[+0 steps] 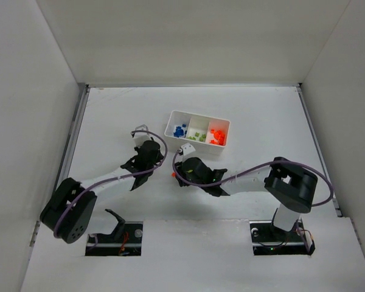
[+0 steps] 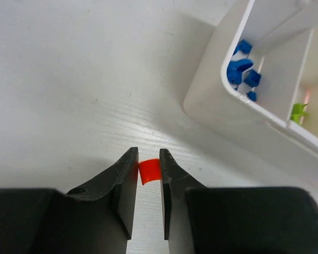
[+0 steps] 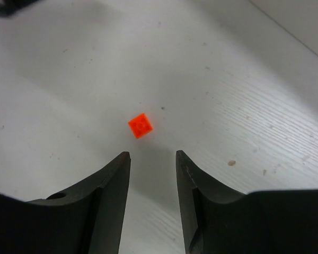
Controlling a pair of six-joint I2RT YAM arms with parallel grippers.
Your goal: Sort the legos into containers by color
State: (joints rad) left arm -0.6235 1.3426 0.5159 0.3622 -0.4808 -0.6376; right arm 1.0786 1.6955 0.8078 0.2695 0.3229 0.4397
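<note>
Beside tray (image 2: 212,103), orange brick (image 2: 149,172) is pinched at L gripper (image 2: 148,157) tips; could be lost into nearest blue bin (image 2: 254,26). R gripper (image 3: 152,156) is spread; 2nd orange brick (image 3: 141,125) ahead sits skewed, could be nudged off.

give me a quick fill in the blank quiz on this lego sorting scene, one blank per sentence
1. The brick pinched in the left gripper is ___ in colour.
2. The right gripper hangs open over a loose orange brick lying on the ___.
3. The bricks in the middle compartment of the tray are ___.
4. In the top view, the blue bricks sit in the tray's compartment on the ___.

Missing words: orange; table; green; left
</note>
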